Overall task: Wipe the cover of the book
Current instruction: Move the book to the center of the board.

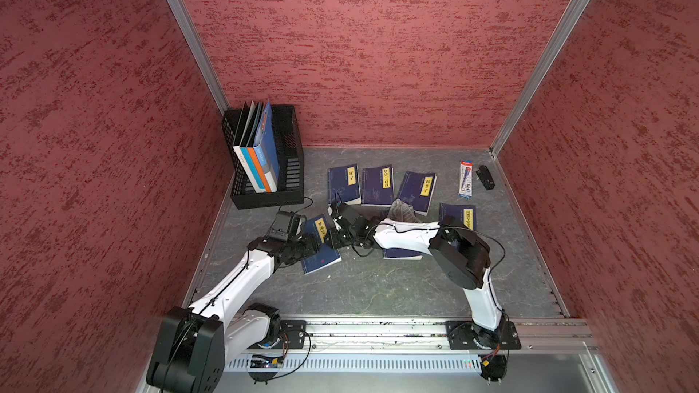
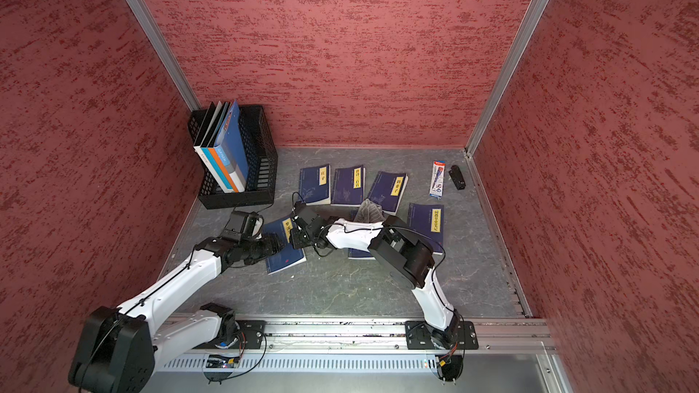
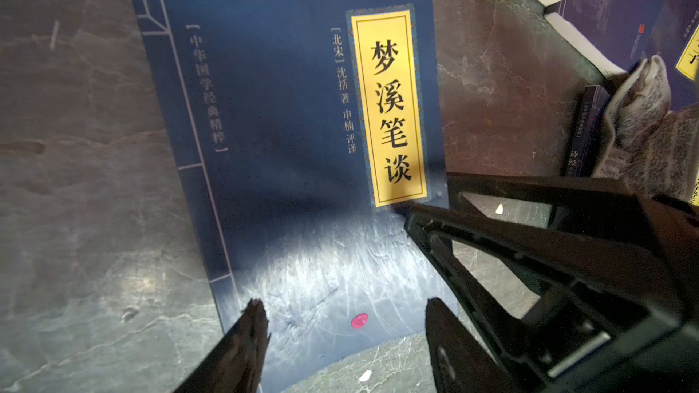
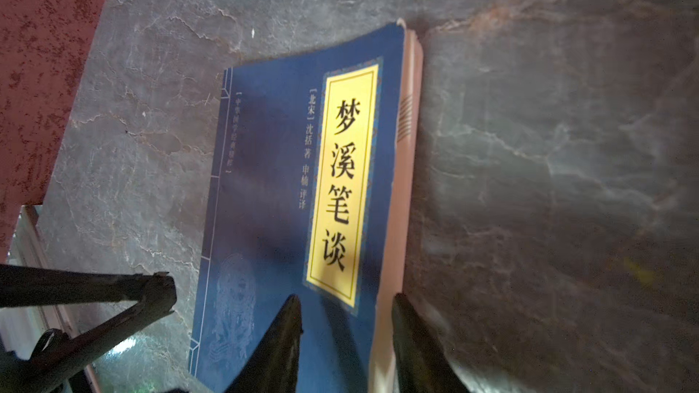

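The book [image 1: 321, 255] is dark blue with a yellow title label and lies flat on the grey table, seen also as the book [image 3: 287, 145] and the book [image 4: 264, 202] in the wrist views. My left gripper [image 3: 346, 306] hangs open over its lower edge with only the scuffed cover beneath. My right gripper [image 4: 347, 298] is open at the opposite side. One finger [image 4: 287, 319] is over the cover and the other is off the page edge. A crumpled grey cloth [image 1: 406, 213] lies loose on another book behind the right arm; neither gripper holds it.
Several more blue books [image 1: 376, 185] lie along the back of the table. A black mesh file basket [image 1: 291, 168] with upright folders stands at the back left. A pen package [image 1: 465, 179] and a small black object [image 1: 485, 177] lie at the back right.
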Controlling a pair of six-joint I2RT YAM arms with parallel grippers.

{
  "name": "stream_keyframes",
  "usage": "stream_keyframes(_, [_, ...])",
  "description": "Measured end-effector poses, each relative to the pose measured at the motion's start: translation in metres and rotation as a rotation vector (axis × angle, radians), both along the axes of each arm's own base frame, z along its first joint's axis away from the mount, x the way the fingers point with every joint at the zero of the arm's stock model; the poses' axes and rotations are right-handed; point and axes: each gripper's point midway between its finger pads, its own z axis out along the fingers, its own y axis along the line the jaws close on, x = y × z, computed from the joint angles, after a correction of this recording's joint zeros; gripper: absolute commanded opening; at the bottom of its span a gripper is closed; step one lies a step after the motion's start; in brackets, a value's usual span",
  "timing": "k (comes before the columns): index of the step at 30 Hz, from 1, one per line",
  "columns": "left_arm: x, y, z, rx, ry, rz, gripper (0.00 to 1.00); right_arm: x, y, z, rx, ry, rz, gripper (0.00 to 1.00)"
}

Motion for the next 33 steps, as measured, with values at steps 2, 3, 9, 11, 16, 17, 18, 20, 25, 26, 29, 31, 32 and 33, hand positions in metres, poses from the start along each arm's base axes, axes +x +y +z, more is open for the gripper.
stream_keyframes(2, [0.000,0.000,0.003,-0.002,-0.009,0.000,0.71,0.001,-0.002,-0.001,-0.015,-0.006,-0.003,0.40])
stream_keyframes(3, [0.001,0.000,0.005,-0.003,-0.013,-0.001,0.71,0.001,-0.003,-0.003,-0.023,-0.006,-0.005,0.40])
stream_keyframes(9, [0.006,0.002,0.013,-0.005,-0.038,0.006,0.72,-0.002,-0.007,-0.015,-0.055,0.014,-0.003,0.38])
stream_keyframes(11, [0.007,0.003,0.014,-0.004,-0.040,0.010,0.72,-0.005,-0.008,-0.018,-0.055,0.021,0.006,0.37])
stream_keyframes(16, [0.010,0.006,0.017,-0.002,-0.047,0.018,0.72,-0.015,-0.006,-0.019,-0.019,0.022,0.039,0.33])
stream_keyframes(17, [0.010,0.007,0.017,-0.001,-0.049,0.018,0.73,-0.018,-0.007,-0.019,-0.012,0.023,0.046,0.33])
stream_keyframes(18, [0.011,0.007,0.018,0.000,-0.050,0.019,0.72,-0.020,-0.007,-0.019,-0.008,0.023,0.053,0.33])
stream_keyframes(20, [0.011,0.008,0.018,0.000,-0.053,0.018,0.72,-0.026,-0.005,-0.019,0.000,0.027,0.069,0.32])
stream_keyframes(25, [0.012,0.009,0.018,0.001,-0.054,0.020,0.72,-0.039,0.003,-0.018,0.013,0.040,0.109,0.31])
stream_keyframes(26, [0.012,0.009,0.018,0.002,-0.054,0.020,0.73,-0.042,0.004,-0.018,0.014,0.042,0.116,0.31])
stream_keyframes(29, [0.012,0.009,0.018,0.002,-0.054,0.020,0.72,-0.049,0.008,-0.018,0.015,0.045,0.132,0.31])
stream_keyframes(31, [0.012,0.009,0.018,0.001,-0.055,0.019,0.73,-0.051,0.008,-0.018,0.015,0.045,0.136,0.32])
stream_keyframes(32, [0.012,0.009,0.018,0.001,-0.055,0.019,0.73,-0.051,0.008,-0.018,0.014,0.045,0.136,0.34])
stream_keyframes(33, [0.012,0.009,0.018,0.001,-0.055,0.018,0.73,-0.051,0.008,-0.018,0.013,0.042,0.135,0.36])
